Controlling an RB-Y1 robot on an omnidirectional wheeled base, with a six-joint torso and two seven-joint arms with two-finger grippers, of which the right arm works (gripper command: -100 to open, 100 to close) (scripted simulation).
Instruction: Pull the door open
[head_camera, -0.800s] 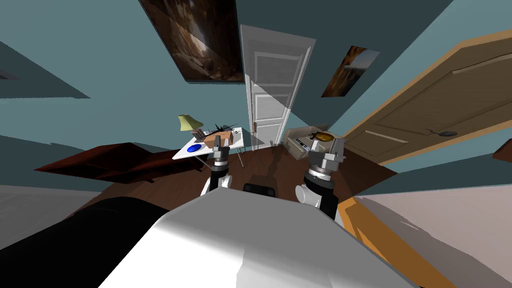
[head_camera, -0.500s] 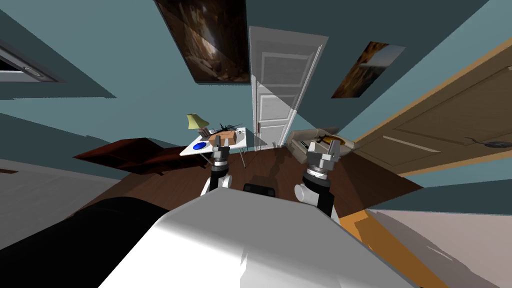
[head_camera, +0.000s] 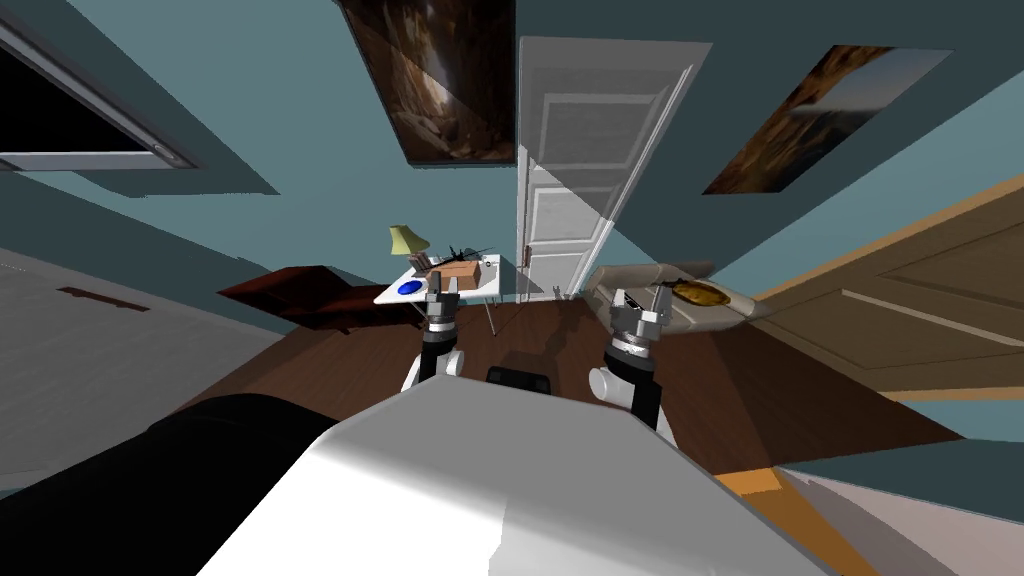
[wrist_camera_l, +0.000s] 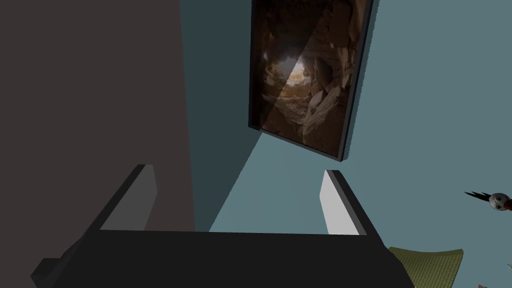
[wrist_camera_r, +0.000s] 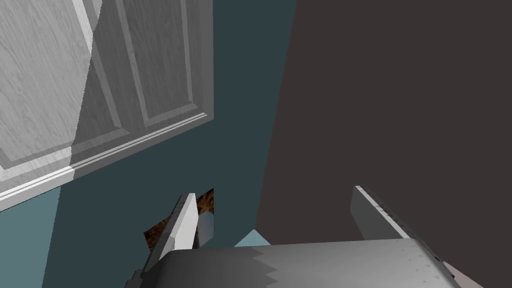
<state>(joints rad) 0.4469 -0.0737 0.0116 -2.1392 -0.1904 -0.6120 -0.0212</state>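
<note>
1. White panelled door (head_camera: 575, 180) at 12 o'clock on far wall, well apart from both grippers. Prob. shut, can't tell for sure at this range.
2. Brown wooden door (head_camera: 900, 300) off at 3 o'clock. No door named in task; judging the white one as target, since it sits straight ahead.
3. Left gripper (head_camera: 441, 283): fingers spread wide, nothing btwn them. Right gripper (head_camera: 640, 300): same, spread and empty.
4. Step in hand, by judgement: approach only. No reach worth trying yet.
5. Roll fwd toward 12 o'clock, threading btwn white table (head_camera: 487, 282) at 11 o'clock and beige sofa (head_camera: 720, 305) at 1 o'clock. Keep both arms tucked in to clear them.
6. Aim for small dark handle (head_camera: 524, 256) at the door's 9 o'clock edge, approx mid-height. Hinges then likely on its 3 o'clock side.
7. Stop early: it's a pull, so the door swings toward the base. Leave room for that arc.
8. Watch the table, close to handle side; little space to park there.
9. Hold fingers wide till handle sits btwn them, then clamp.
10. Pull along a curve round the hinges, not straight back, else grip prob. slips.
</note>
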